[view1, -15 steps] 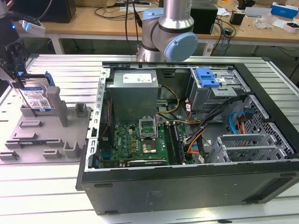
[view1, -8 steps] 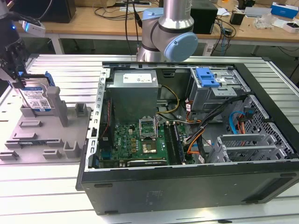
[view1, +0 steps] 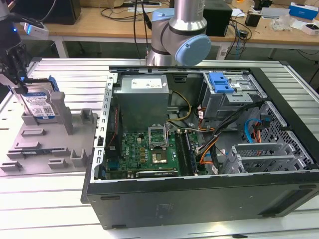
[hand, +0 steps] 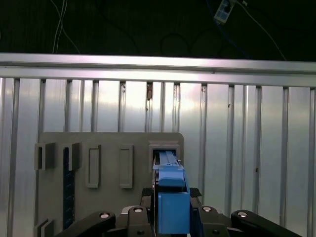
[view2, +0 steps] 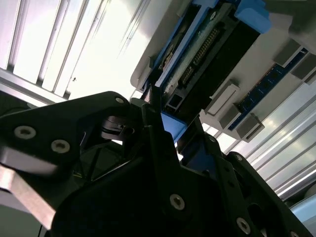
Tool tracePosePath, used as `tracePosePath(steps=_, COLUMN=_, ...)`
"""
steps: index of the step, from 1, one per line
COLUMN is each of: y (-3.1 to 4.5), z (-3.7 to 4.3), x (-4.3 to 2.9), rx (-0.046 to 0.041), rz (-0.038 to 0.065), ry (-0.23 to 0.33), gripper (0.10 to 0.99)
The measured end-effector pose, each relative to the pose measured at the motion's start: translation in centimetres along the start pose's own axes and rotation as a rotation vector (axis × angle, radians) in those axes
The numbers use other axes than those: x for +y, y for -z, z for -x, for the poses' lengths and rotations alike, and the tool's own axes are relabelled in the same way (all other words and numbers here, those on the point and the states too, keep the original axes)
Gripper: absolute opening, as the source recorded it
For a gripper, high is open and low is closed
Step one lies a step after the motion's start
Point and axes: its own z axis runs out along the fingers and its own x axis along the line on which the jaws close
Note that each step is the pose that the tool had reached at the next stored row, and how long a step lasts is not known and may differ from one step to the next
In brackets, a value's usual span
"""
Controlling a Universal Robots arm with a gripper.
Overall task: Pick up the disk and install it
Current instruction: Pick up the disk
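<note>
Well over at the exterior view's left, the black gripper (view1: 21, 85) reaches down onto the top edge of the disk (view1: 40, 105). The disk is a flat rectangular silver hard drive with a white-and-blue label, standing upright on its edge in a slot of a matte grey fixture plate (view1: 60, 144). A blue plastic caddy (view1: 53, 83) frames the drive. In the first wrist view the two dark fingers (hand: 148, 193) sit closed against either side of the caddy's smooth blue edge, with no gap showing, so the gripper has hold of the disk while it is seated in the slot. In the second wrist view the drive's dark underside and a row of connector pins run away from the fingers. The fixture plate carries several raised rectangular blocks and narrow slots, and lies on a table (view1: 50, 209) of ribbed, shiny aluminium slats. Just beside the plate, toward the exterior view's right, an open black computer case (view1: 199, 204) lies on its side, showing a green motherboard (view1: 144, 149), a boxy silver power supply (view1: 144, 99) and bundled cables. A perforated silver drive cage (view1: 224, 102) sits in the case's far corner with a blue plastic latch piece (view1: 221, 82) on top. The arm (view1: 179, 25), grey metal with pale blue joint caps, rises behind the case.
</note>
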Motion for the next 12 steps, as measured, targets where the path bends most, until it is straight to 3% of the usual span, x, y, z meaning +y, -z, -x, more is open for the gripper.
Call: tracePosePath(steps=12, y=-0.07, z=0.0, x=0.0, rx=-0.0001, rz=0.0, ry=-0.002, gripper=0.369)
